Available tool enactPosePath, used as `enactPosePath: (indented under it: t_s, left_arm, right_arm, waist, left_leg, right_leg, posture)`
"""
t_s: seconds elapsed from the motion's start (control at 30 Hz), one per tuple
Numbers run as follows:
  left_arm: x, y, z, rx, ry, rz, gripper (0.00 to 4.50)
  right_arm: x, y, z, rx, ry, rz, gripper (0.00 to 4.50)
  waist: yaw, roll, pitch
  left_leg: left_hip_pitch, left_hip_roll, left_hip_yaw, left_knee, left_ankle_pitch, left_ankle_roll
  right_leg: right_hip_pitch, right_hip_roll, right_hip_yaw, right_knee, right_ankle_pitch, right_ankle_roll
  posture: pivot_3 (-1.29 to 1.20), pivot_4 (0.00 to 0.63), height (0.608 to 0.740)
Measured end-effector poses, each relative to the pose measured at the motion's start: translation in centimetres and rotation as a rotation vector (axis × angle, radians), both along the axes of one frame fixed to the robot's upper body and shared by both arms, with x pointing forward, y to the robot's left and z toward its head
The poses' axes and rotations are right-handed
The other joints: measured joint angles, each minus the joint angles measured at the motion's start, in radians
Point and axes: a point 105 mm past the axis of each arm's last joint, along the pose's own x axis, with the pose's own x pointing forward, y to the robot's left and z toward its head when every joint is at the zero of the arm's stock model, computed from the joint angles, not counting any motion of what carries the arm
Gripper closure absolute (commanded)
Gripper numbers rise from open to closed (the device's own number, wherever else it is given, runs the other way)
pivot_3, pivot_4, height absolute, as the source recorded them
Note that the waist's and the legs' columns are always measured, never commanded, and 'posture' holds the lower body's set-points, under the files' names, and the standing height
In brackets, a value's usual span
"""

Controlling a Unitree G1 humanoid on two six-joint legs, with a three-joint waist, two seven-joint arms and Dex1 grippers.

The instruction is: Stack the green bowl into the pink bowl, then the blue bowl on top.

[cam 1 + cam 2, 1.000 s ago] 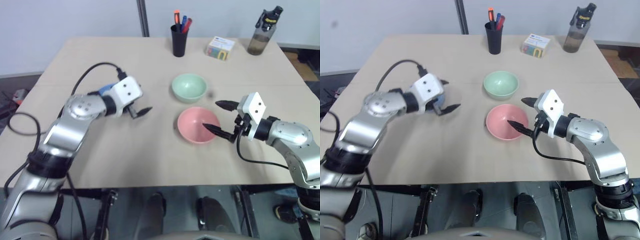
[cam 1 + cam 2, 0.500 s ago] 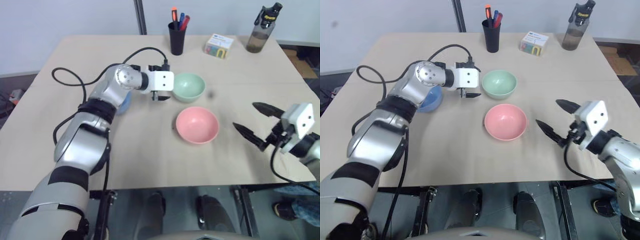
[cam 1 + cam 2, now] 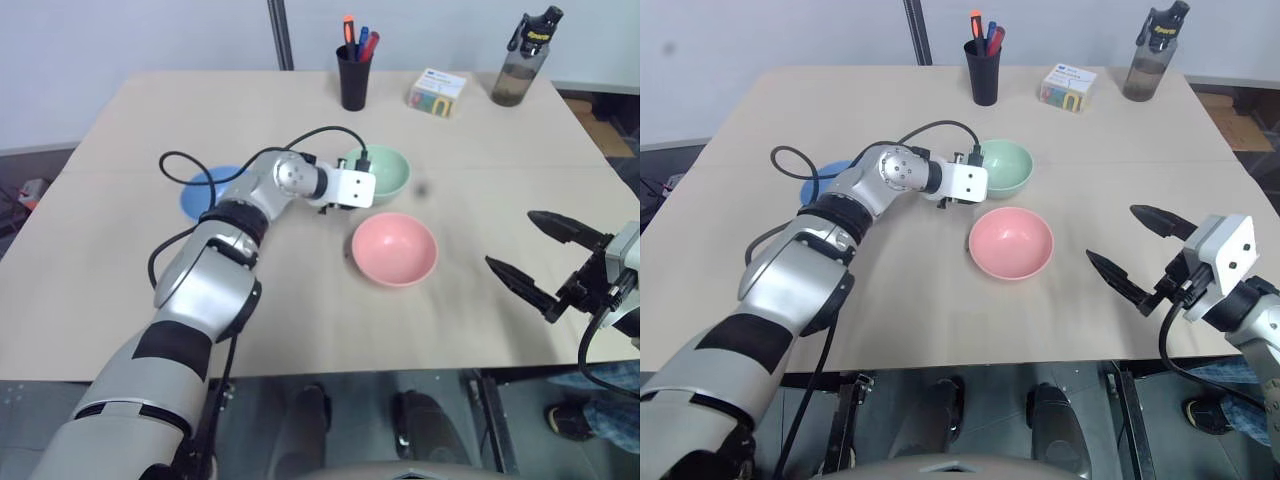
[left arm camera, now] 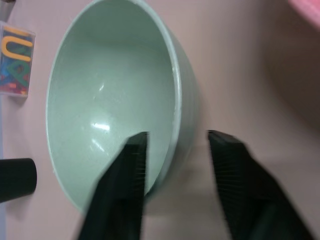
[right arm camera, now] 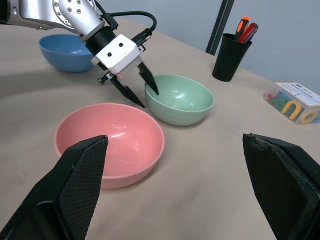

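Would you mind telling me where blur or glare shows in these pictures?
Left wrist view: soft throughout, the fingers smeared, bright highlights inside the green bowl. Right wrist view: sharper, a glossy sheen in the pink bowl. Left eye view: the tabletop is evenly lit.

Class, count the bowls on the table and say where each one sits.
3. The green bowl sits mid-table, the left gripper straddling its rim; the pink bowl is just nearer the robot; the blue bowl lies to their left.
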Motion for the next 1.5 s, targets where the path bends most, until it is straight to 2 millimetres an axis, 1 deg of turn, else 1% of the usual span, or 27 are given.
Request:
enactPosePath:
  t_s: [0.13, 0.23, 0.3, 0.37, 0.4, 0.43, 0.5, 0.6, 0.63, 0.67, 0.7, 0.73, 0.8, 0.83, 0.87, 0.93, 0.97, 1.0, 1.03, 1.1, 1.13, 1.2, 1.23, 1.33, 1.43, 1.5]
  left_arm:
    - [-0.2, -0.2, 0.0, -0.001, 0.004, -0.022, 3.6]
    - [-0.5, -0.2, 0.6, -0.019, 0.015, -0.044, 3.6]
    - [-1.5, -0.2, 2.7, -0.07, 0.02, -0.122, 3.6]
    - [-3.7, -0.6, 5.5, -0.145, 0.027, -0.233, 3.6]
    - [-5.3, -0.8, 6.8, -0.172, 0.032, -0.296, 3.6]
    - [-6.2, -1.1, 7.5, -0.183, 0.036, -0.337, 3.6]
    - [-8.0, -1.0, 7.8, -0.176, 0.049, -0.387, 3.6]
    - [-9.2, -0.9, 7.1, -0.171, 0.078, -0.384, 3.6]
    - [-9.3, -0.9, 7.0, -0.175, 0.086, -0.376, 3.36]
    - [-9.2, -0.9, 7.1, -0.179, 0.084, -0.366, 3.22]
    - [-8.9, -0.9, 7.2, -0.186, 0.07, -0.339, 2.78]
    - [-8.6, -0.8, 7.3, -0.184, 0.059, -0.318, 2.5]
    - [-7.3, -0.2, 7.1, -0.184, 0.032, -0.243, 1.63]
    - [-6.4, 0.1, 7.0, -0.179, 0.019, -0.193, 1.43]
    - [-5.6, 0.4, 6.9, -0.173, 0.003, -0.148, 0.84]
    - [-4.3, 0.6, 6.6, -0.139, -0.034, -0.083, 0.84]
    - [-3.9, 0.7, 6.5, -0.135, -0.044, -0.065, 0.84]
    - [-1.8, 0.5, 5.7, -0.04, -0.102, 0.007, 0.84]
    - [-1.7, 0.5, 5.6, -0.032, -0.108, 0.012, 0.84]
    - [-0.7, 0.1, 5.0, 0.017, -0.138, 0.039, 0.84]
    - [-0.5, 0.0, 4.8, 0.023, -0.14, 0.043, 0.84]
    - [0.2, -0.9, 4.3, 0.061, -0.158, 0.052, 0.84]
    - [0.7, -1.5, 3.6, 0.101, -0.171, 0.059, 0.84]
    - [1.1, -1.6, 2.5, 0.129, -0.158, 0.079, 0.84]
    - [1.5, -1.8, 0.9, 0.175, -0.137, 0.1, 0.84]
    - [1.6, -1.6, 0.2, 0.198, -0.133, 0.11, 1.35]
  right_arm:
    - [0.2, 0.2, 0.3, -0.014, -0.009, 0.008, 0.0]
    - [0.3, 0.3, 0.3, -0.013, -0.014, 0.012, 0.0]
    - [0.3, 0.3, 0.2, -0.017, -0.014, 0.012, 0.0]
    - [0.3, 0.3, 0.1, -0.02, -0.008, 0.013, 0.0]
    - [0.2, 0.2, -0.1, -0.019, 0.0, 0.012, 0.0]
    - [0.2, 0.2, -0.2, -0.019, 0.006, 0.009, 0.0]
    - [0.3, 0.2, -0.4, -0.017, 0.013, 0.01, 0.0]
    - [0.4, 0.2, -0.5, -0.014, 0.012, 0.012, 0.0]
    - [0.4, 0.2, -0.5, -0.014, 0.011, 0.012, 0.0]
    - [0.4, 0.3, -0.5, -0.015, 0.01, 0.014, 0.0]
    - [0.5, 0.4, -0.5, -0.016, 0.007, 0.019, 0.0]
    - [0.5, 0.4, -0.5, -0.017, 0.006, 0.021, 0.0]
    - [0.6, 0.5, -0.6, -0.02, 0.008, 0.022, 0.0]
    - [0.6, 0.6, -0.7, -0.02, 0.011, 0.024, 0.0]
    - [0.6, 0.7, -0.8, -0.021, 0.014, 0.028, 0.0]
    - [0.7, 0.7, -0.8, -0.024, 0.011, 0.028, 0.0]
    - [0.7, 0.7, -0.8, -0.025, 0.008, 0.03, 0.0]
    - [0.8, 0.8, -0.9, -0.03, 0.004, 0.03, 0.0]
    - [0.8, 0.8, -0.9, -0.03, 0.004, 0.031, 0.0]
    - [0.9, 0.9, -1.1, -0.031, 0.01, 0.031, 0.0]
    - [0.9, 0.9, -1.1, -0.031, 0.011, 0.03, 0.0]
    - [1.0, 1.0, -1.3, -0.035, 0.014, 0.031, 0.0]
    - [1.1, 1.1, -1.3, -0.039, 0.014, 0.034, 0.0]
    - [1.2, 1.1, -1.4, -0.042, 0.012, 0.03, 0.0]
    - [1.3, 1.2, -1.5, -0.043, 0.012, 0.031, 0.0]
    - [1.3, 1.3, -1.6, -0.042, 0.016, 0.035, 0.0]
  waist:
    - [0.0, 0.0, 0.0]
    - [0.0, 0.0, 0.0]
    - [-0.003, 0.0, 0.001]
    - [-0.004, 0.001, 0.001]
    - [-0.004, 0.001, 0.001]
    - [-0.003, 0.002, 0.001]
    - [-0.002, 0.002, 0.0]
    - [-0.002, 0.002, 0.0]
    - [0.0, 0.002, 0.0]
    - [0.0, 0.002, 0.0]
    - [0.0, 0.002, 0.0]
    - [0.0, 0.002, 0.0]
    - [0.0, 0.002, 0.0]
    - [0.0, 0.002, 0.0]
    - [0.0, 0.002, 0.0]
    - [0.003, 0.002, 0.0]
    - [0.003, 0.002, 0.0]
    - [0.004, 0.001, 0.001]
    - [0.004, 0.001, 0.001]
    - [0.002, 0.001, 0.001]
    - [0.002, 0.001, 0.001]
    - [0.004, 0.001, 0.001]
    - [0.004, 0.001, 0.001]
    - [-0.001, 0.001, 0.001]
    - [-0.001, 0.001, 0.001]
    - [0.0, 0.001, 0.001]
  left_leg:
    - [0.0, 0.0, 0.0, 0.0, 0.0, 0.0]
    - [0.0, 0.0, 0.0, 0.0, 0.0, 0.0]
    - [0.0, 0.0, 0.0, 0.0, 0.0, 0.0]
    - [0.0, 0.0, 0.0, -0.001, 0.0, 0.0]
    - [0.001, 0.001, 0.0, -0.001, 0.0, 0.0]
    - [0.001, 0.001, 0.0, -0.001, 0.0, 0.0]
    - [0.004, 0.0, 0.001, -0.001, 0.0, 0.0]
    - [0.005, 0.001, 0.0, 0.001, 0.0, 0.0]
    - [0.005, 0.001, 0.0, 0.003, 0.0, 0.0]
    - [0.005, 0.001, -0.001, 0.004, 0.0, 0.0]
    - [0.006, 0.001, -0.001, 0.006, 0.0, 0.0]
    - [0.006, 0.0, -0.001, 0.007, 0.0, 0.0]
    - [0.006, 0.0, -0.001, 0.009, 0.0, 0.0]
    - [0.005, 0.0, -0.002, 0.009, 0.0, 0.0]
    - [0.005, 0.0, -0.002, 0.009, 0.0, 0.0]
    - [0.004, 0.0, -0.002, 0.009, 0.0, 0.0]
    - [0.004, 0.0, -0.002, 0.009, 0.0, 0.0]
    - [0.003, 0.0, -0.003, 0.009, 0.0, 0.0]
    - [0.003, 0.0, -0.003, 0.009, 0.0, 0.0]
    - [0.003, 0.0, -0.002, 0.009, 0.0, 0.001]
    - [0.003, 0.0, -0.002, 0.009, 0.0, 0.001]
    - [0.003, 0.0, -0.002, 0.009, 0.0, 0.001]
    - [0.003, 0.0, -0.002, 0.009, 0.0, 0.001]
    - [0.003, 0.0, -0.002, 0.009, 0.0, 0.001]
    - [0.003, 0.0, -0.002, 0.007, 0.0, 0.001]
    - [0.002, 0.0, -0.002, 0.008, 0.0, 0.001]
  right_leg:
    - [0.0, 0.0, 0.0, 0.0, 0.0, 0.0]
    - [0.0, 0.0, 0.0, 0.0, 0.0, 0.0]
    - [0.0, 0.0, 0.0, 0.001, 0.0, -0.001]
    - [0.0, 0.0, 0.0, 0.001, 0.002, -0.004]
    - [0.0, 0.0, 0.0, 0.001, 0.002, -0.005]
    - [0.0, 0.0, 0.001, 0.001, 0.002, -0.005]
    - [0.002, 0.0, 0.001, 0.002, 0.002, -0.004]
    - [0.003, 0.0, 0.001, 0.003, 0.0, -0.001]
    - [0.004, 0.0, 0.001, 0.003, -0.001, -0.002]
    - [0.005, 0.001, 0.001, 0.003, -0.002, -0.004]
    - [0.007, 0.001, 0.001, 0.003, -0.002, -0.004]
    - [0.007, 0.001, 0.001, 0.003, -0.002, -0.004]
    - [0.008, 0.001, 0.001, 0.003, -0.002, -0.004]
    - [0.008, 0.001, 0.001, 0.003, -0.002, -0.004]
    - [0.008, 0.002, 0.001, 0.003, -0.002, -0.004]
    - [0.008, 0.002, 0.0, 0.002, -0.001, -0.003]
    - [0.008, 0.002, 0.001, 0.002, -0.001, -0.002]
    - [0.007, 0.002, 0.0, 0.002, 0.001, 0.001]
    - [0.007, 0.002, 0.0, 0.001, 0.001, 0.001]
    - [0.007, 0.002, 0.0, 0.001, 0.0, 0.001]
    - [0.007, 0.002, 0.0, 0.001, 0.0, 0.001]
    - [0.007, 0.002, 0.0, 0.001, 0.0, 0.001]
    - [0.007, 0.001, 0.0, 0.001, 0.0, 0.001]
    - [0.006, 0.001, 0.001, 0.001, 0.0, 0.001]
    - [0.006, 0.002, 0.0, 0.001, 0.0, 0.001]
    - [0.006, 0.002, 0.001, 0.001, 0.0, 0.001]
  posture:
    - [0.0, 0.15, 0.74]
    - [0.0, 0.15, 0.74]
    - [0.0, 0.15, 0.74]
    - [0.0, 0.15, 0.74]
    - [0.0, 0.15, 0.74]
    - [0.0, 0.15, 0.74]
    - [0.0, 0.15, 0.74]
    - [0.0, 0.15, 0.74]
    - [0.0, 0.15, 0.74]
    - [0.0, 0.15, 0.74]
    - [0.0, 0.15, 0.74]
    - [0.0, 0.15, 0.74]
    - [0.0, 0.15, 0.74]
    - [0.0, 0.15, 0.74]
    - [0.0, 0.15, 0.74]
    - [0.0, 0.15, 0.74]
    - [0.0, 0.15, 0.74]
    - [0.0, 0.15, 0.74]
    - [0.0, 0.15, 0.74]
    - [0.0, 0.15, 0.74]
    - [0.0, 0.15, 0.74]
    - [0.0, 0.15, 0.74]
    - [0.0, 0.15, 0.74]
    - [0.0, 0.15, 0.74]
    - [0.0, 0.15, 0.74]
    - [0.0, 0.15, 0.74]
